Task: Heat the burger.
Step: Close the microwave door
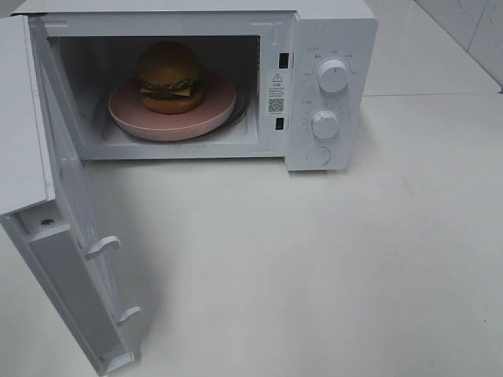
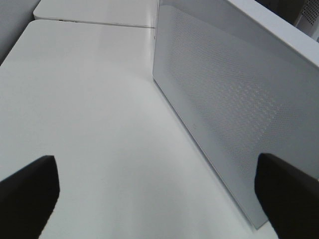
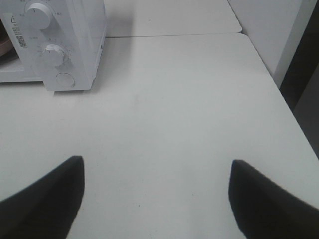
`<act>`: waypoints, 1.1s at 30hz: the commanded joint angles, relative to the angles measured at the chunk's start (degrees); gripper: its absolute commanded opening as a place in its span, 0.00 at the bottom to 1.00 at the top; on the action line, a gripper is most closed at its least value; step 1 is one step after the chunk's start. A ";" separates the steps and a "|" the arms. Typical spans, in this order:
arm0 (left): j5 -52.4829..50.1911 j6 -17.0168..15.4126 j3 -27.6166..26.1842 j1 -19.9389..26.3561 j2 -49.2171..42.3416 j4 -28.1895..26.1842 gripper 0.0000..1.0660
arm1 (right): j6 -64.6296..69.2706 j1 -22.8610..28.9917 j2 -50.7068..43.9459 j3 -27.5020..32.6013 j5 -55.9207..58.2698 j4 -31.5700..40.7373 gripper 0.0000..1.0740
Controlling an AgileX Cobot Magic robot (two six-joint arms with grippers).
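The burger [image 1: 170, 77] has a golden-brown bun, cheese and a dark patty. It sits on a round pink plate [image 1: 216, 110] inside the white microwave [image 1: 330, 31]. The microwave door [image 1: 75, 251] stands wide open to the left. Neither gripper shows in the exterior high view. My left gripper [image 2: 157, 199] is open and empty beside the outside of the open door [image 2: 239, 114]. My right gripper [image 3: 157, 199] is open and empty over the table, to the right of the microwave's control panel [image 3: 50, 45].
Two white knobs [image 1: 332, 76] [image 1: 324, 123] and a round button [image 1: 318, 155] are on the panel. The door's inner face carries two latch hooks [image 1: 104, 247]. The white table [image 1: 314, 267] ends at an edge on the right in the right wrist view [image 3: 294, 114].
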 commanded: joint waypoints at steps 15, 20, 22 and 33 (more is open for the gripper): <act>0.06 -0.40 0.06 0.06 -0.40 -0.46 0.94 | -0.06 -0.23 -1.43 0.17 -0.40 0.17 0.70; -0.17 -0.63 -0.06 0.06 -0.40 -0.40 0.92 | 0.17 -0.23 -1.43 0.17 -0.40 0.17 0.70; -0.80 -0.80 -0.57 0.06 -0.34 -0.40 0.91 | 0.17 -0.23 -1.43 0.17 -0.40 0.17 0.70; -4.87 -0.80 -1.49 0.06 7.10 0.17 0.69 | 0.17 -0.23 -1.43 0.17 -0.40 0.17 0.70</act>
